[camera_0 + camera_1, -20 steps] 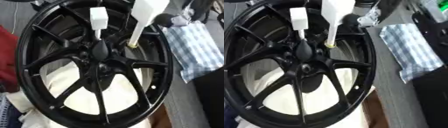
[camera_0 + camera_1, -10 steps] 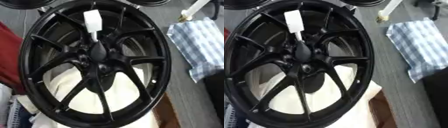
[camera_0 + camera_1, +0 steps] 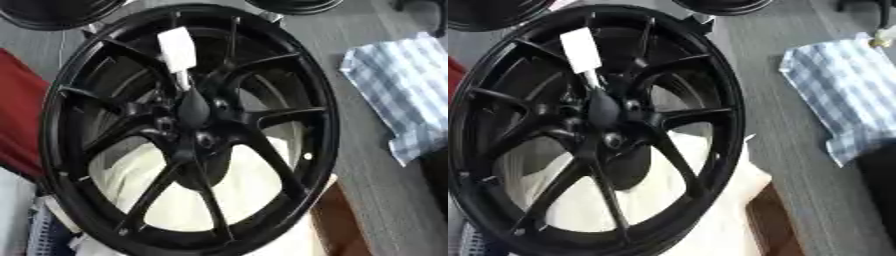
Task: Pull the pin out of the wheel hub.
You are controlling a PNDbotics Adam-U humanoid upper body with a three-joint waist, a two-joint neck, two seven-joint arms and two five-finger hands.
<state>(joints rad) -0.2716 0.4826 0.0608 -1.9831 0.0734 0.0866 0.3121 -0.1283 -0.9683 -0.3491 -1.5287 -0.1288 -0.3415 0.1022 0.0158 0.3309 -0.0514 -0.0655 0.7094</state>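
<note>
Over the black wheel [image 3: 188,130] nothing blocks the way down to its hub [image 3: 194,111], apart from one white pin [image 3: 178,54] standing just above the hub between spokes. Right of the wheel, grey floor lies bare up to a checked cloth [image 3: 404,90]; at the wheel's left edge sits red fabric [image 3: 19,125].

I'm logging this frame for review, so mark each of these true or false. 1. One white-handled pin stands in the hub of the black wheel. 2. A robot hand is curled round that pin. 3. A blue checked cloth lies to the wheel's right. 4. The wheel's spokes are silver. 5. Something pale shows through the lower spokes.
1. True: a single white-handled pin stands by the hub of the black wheel.
2. False: no hand touches the pin, and neither hand shows in either view.
3. True: the blue checked cloth lies right of the wheel, apart from its rim.
4. False: the spokes are black, like the rim.
5. True: a pale cream material shows between the lower spokes.
</note>
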